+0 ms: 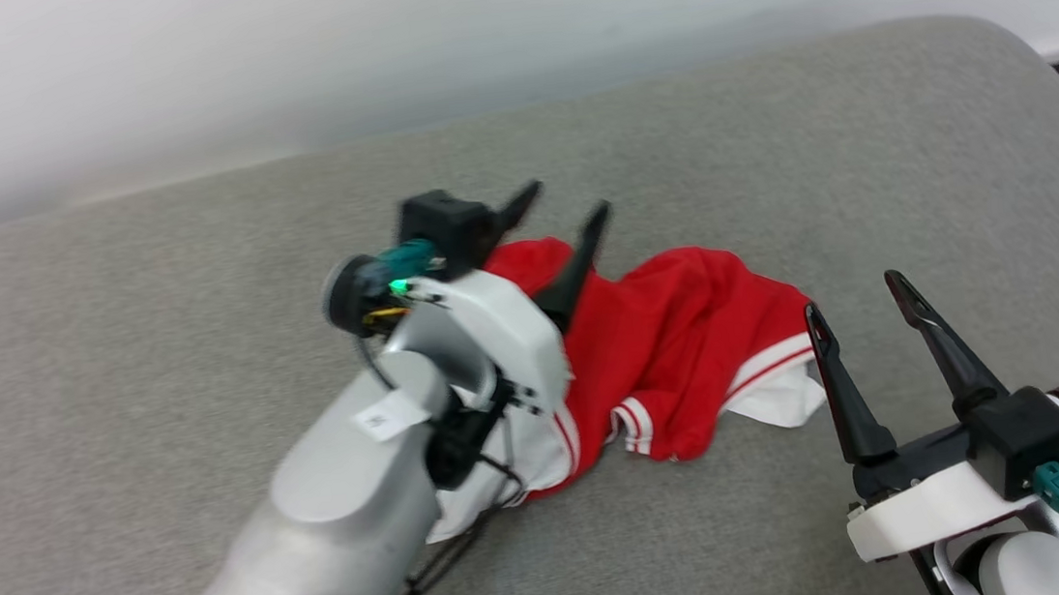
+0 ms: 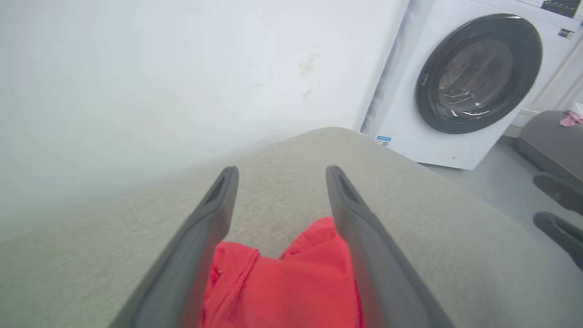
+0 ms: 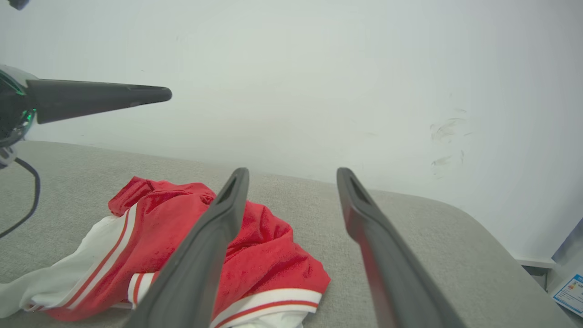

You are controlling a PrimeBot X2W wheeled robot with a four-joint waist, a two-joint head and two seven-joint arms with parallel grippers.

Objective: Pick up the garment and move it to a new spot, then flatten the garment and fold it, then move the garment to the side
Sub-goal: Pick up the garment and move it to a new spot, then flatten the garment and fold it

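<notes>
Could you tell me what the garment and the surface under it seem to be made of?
The garment: probably a soft cotton or fleece knit, since its red folds look matte, without a sheen. The grey surface: apparently matte woven upholstery, finely speckled, with a rounded corner.

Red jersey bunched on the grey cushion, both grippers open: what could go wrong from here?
The crumpled red-and-white jersey lies in stacked folds, so the left gripper, open above it, may pinch several layers at once. The right gripper sits beside the striped hem; closing there could miss the cloth or nip the grey cushion.
</notes>
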